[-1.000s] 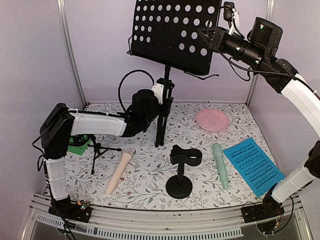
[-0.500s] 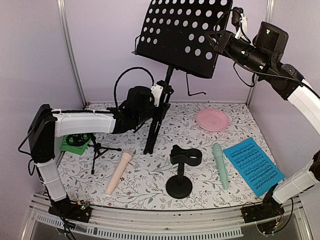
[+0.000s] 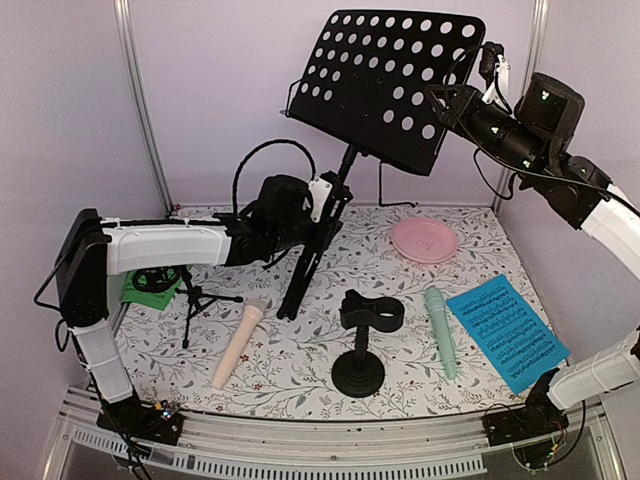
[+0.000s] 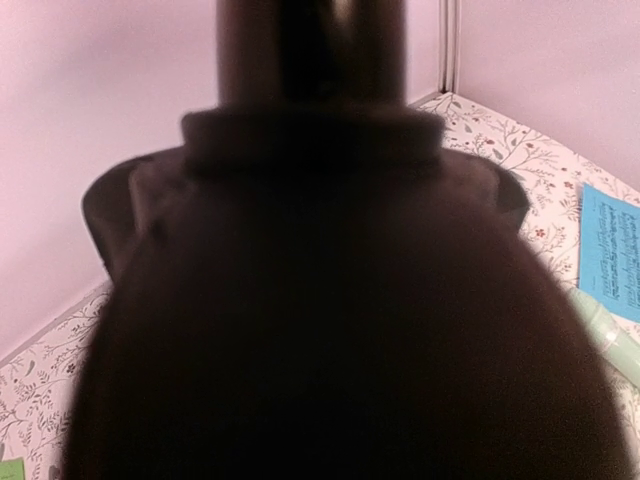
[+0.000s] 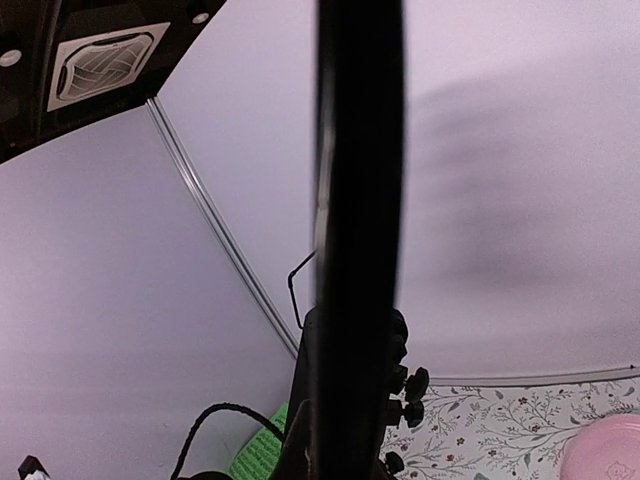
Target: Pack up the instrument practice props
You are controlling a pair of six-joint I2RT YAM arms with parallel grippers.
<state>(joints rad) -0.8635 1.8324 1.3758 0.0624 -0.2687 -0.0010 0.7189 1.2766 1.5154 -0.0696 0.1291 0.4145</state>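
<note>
While the black perforated tripod music stand (image 3: 385, 85) leans toward 1 o'clock over the floral-patterned tabletop (image 3: 300, 360), the left end effector (image 3: 322, 205) is clamped on its post and the right end effector (image 3: 452, 100) pinches the perforated panel's 3 o'clock edge; a beige toy microphone (image 3: 238, 345) lies at 8 o'clock, a mint toy microphone (image 3: 440, 330) and blue sheet-music page (image 3: 508, 332) at 4 o'clock

The floral table (image 3: 300, 375) bore a plate (image 3: 424, 240) far right, a blue page (image 3: 507, 332) near right, a mint mic (image 3: 441, 332) just left of it, a holder (image 3: 362, 345) near centre, a beige mic (image 3: 237, 345) near left, a tripod holder (image 3: 192, 300) and green page (image 3: 150, 293) left.
</note>
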